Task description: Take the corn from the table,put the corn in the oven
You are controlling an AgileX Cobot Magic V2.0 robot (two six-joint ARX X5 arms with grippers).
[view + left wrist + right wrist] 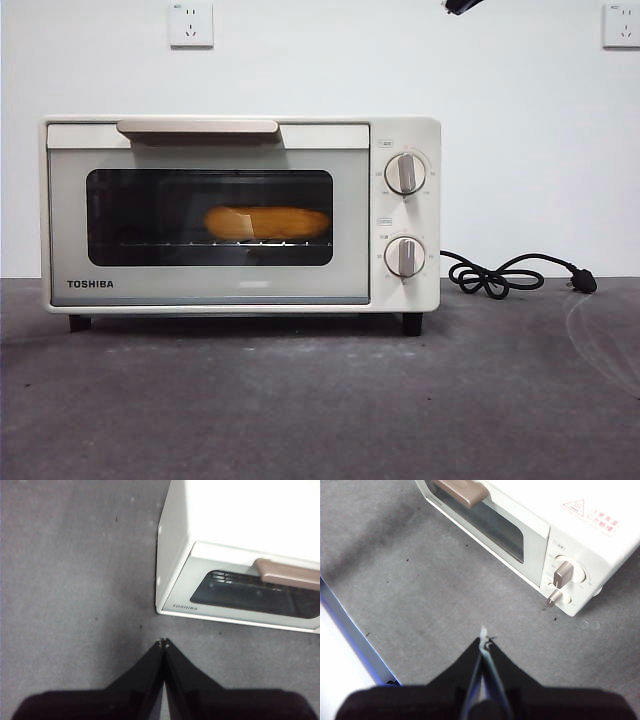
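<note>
Corn [267,222] inside oven [400,220] (door closed), both grippers [163,641] [485,640] pinched together, empty, well apart.

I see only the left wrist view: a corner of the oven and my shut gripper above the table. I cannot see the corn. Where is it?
Observer: The corn lies inside the oven, on the wire rack, seen through the dark glass in the front view.
Operator: Is the door shut all along?
Observer: Yes, the front view shows it flush, with the handle at the top.
Operator: Where is the right gripper?
Observer: The right gripper is above the table, in front of the oven's knob end, jaws together and holding nothing.
Operator: Is the oven plugged in?
Observer: No, its plug lies loose on the table.
</note>
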